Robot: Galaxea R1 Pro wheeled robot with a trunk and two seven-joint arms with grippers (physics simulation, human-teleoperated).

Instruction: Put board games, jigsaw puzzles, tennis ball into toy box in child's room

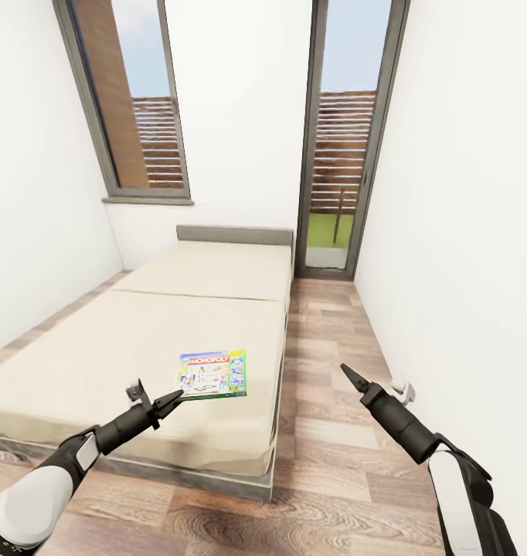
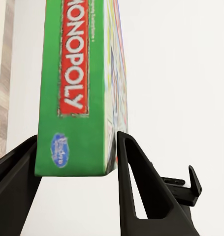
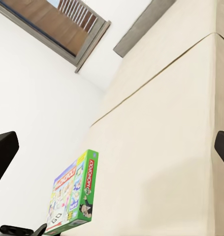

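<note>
A green Monopoly board game (image 1: 211,374) is held up above the beige bed (image 1: 178,309), near the bed's front right corner. My left gripper (image 1: 157,394) is closed on the box's near left corner. In the left wrist view the box's green lettered edge (image 2: 75,98) stands between the two black fingers (image 2: 141,191), right at their tips. My right gripper (image 1: 350,374) hangs over the wood floor to the right of the bed, open and holding nothing. The right wrist view takes in the Monopoly box (image 3: 72,196) from the side. The toy box and the table are out of view.
The bed fills the left half of the narrow room, its grey headboard (image 1: 234,234) against the far wall. A strip of wood floor (image 1: 333,347) runs between bed and right wall to a glass door (image 1: 345,154). A small white camera mount on my right gripper shows against the right wall.
</note>
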